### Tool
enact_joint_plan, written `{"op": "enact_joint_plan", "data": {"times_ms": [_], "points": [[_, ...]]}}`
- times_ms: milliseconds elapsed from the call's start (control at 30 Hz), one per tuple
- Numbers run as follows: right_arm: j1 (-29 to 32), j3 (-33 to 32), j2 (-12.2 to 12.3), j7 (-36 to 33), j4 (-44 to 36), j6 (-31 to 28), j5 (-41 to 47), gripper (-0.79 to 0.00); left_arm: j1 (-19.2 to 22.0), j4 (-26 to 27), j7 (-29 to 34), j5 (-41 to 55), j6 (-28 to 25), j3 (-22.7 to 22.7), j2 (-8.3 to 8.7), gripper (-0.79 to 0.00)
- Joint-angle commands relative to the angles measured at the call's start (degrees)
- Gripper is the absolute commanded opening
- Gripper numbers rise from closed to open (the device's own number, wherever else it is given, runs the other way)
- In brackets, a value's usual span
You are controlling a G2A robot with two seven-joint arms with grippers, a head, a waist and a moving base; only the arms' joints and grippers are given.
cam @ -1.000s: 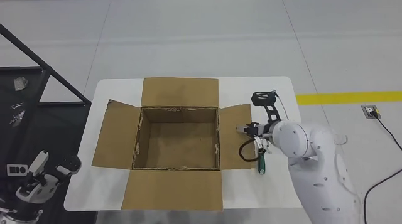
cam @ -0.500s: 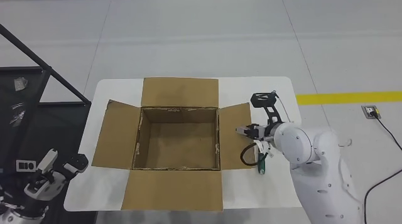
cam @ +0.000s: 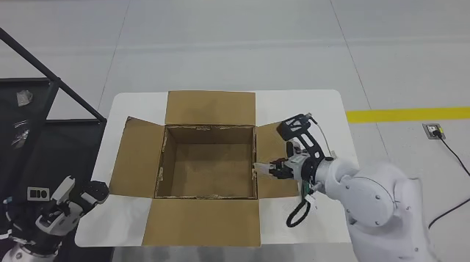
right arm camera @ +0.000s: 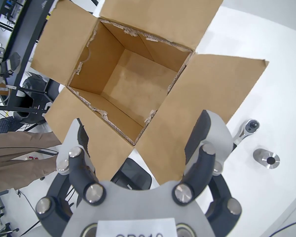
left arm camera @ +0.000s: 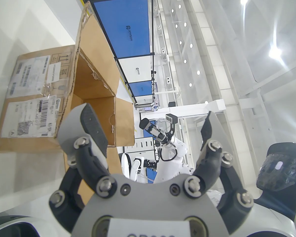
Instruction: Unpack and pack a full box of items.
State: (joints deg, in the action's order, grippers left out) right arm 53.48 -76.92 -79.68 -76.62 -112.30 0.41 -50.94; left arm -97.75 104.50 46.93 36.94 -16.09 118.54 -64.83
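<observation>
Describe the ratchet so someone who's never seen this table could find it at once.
On the white table, look past the open box, off its flap on the right arm's side. The ratchet lies on bare tabletop there: a round head on a shiny handle, unlike the stubby cylinder beside it, which has a dark hole.

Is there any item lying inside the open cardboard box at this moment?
No, the right wrist view looks down into the box, and its bare brown bottom has nothing lying on it.
</observation>
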Motion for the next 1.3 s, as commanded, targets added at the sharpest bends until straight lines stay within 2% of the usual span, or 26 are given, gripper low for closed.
{"op": "enact_joint_plan", "data": {"times_ms": [0, 133, 367, 667, 867, 1067, 1167, 1267], "points": [[-2.9, 0.9, -0.1, -1.3, 5.1, 3.0, -0.5, 0.000, 0.2, -0.4, 0.1, 0.4, 0.0, 0.0, 0.01, 0.000], [-6.4, -1.1, 0.2, -2.5, 13.7, 4.6, 2.1, 0.000, 0.3, -1.1, 0.2, 0.9, -0.2, 0.2, 0.04, 0.000], [-8.3, -4.5, 1.0, -2.5, 25.3, 0.4, 9.8, 0.000, 1.0, -1.8, 0.2, 0.9, 0.2, 0.3, 0.15, 0.000], [-9.9, -3.4, 1.4, 3.1, 33.6, -4.2, 14.2, 0.000, 3.2, -2.1, 0.7, -3.0, 2.4, -2.4, 0.49, 0.000], [-7.1, -5.6, 2.3, 6.7, 26.9, -2.8, 13.3, 0.000, 3.5, -2.0, 0.5, -2.9, 2.6, -2.6, 0.58, 0.000], [-1.2, -7.9, 3.2, 9.4, 12.9, -2.2, 13.8, 0.000, 4.0, -2.3, 0.5, -3.7, 2.9, -3.7, 0.67, 0.000], [1.6, -7.5, 3.4, 9.1, 6.2, -3.4, 15.3, 0.000, 4.2, -2.5, 0.4, -3.7, 2.9, -3.9, 0.71, 0.000], [2.3, -6.4, 3.7, 7.0, 3.9, -4.3, 16.5, 0.000, 4.4, -2.8, 0.3, -4.1, 3.1, -4.5, 0.75, 0.000]]}}
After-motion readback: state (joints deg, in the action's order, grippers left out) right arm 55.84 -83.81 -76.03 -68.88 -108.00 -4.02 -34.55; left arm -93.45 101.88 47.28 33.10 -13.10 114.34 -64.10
